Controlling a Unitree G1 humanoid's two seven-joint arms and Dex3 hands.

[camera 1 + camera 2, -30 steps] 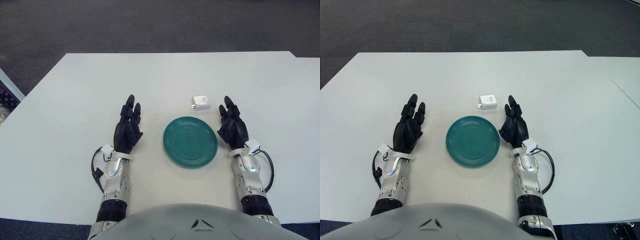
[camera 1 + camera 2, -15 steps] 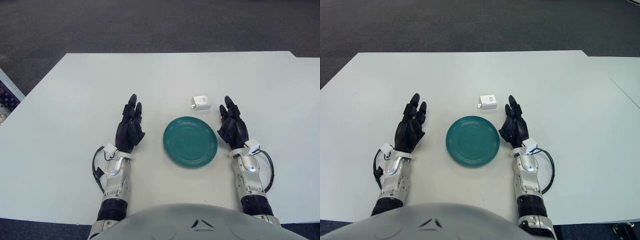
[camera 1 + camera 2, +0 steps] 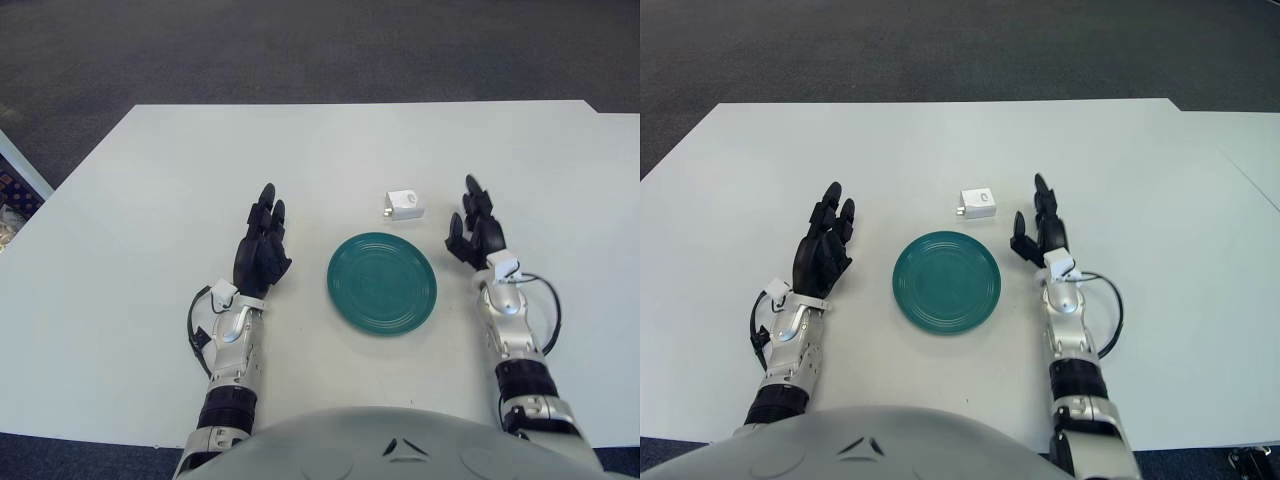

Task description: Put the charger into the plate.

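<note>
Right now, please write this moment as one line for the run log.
stage: reaching | right hand: open, right of charger | left hand: open, left of plate | charger: on table, behind plate, not grasped

Plate [image 3: 381,283] on the table [image 3: 150,190], charger [image 3: 403,205] near its 12 o'clock, left hand [image 3: 262,252] at 9, right hand [image 3: 477,232] toward 2.

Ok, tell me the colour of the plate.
Teal green, with faint concentric rings; the plate shows best in the left eye view.
</note>
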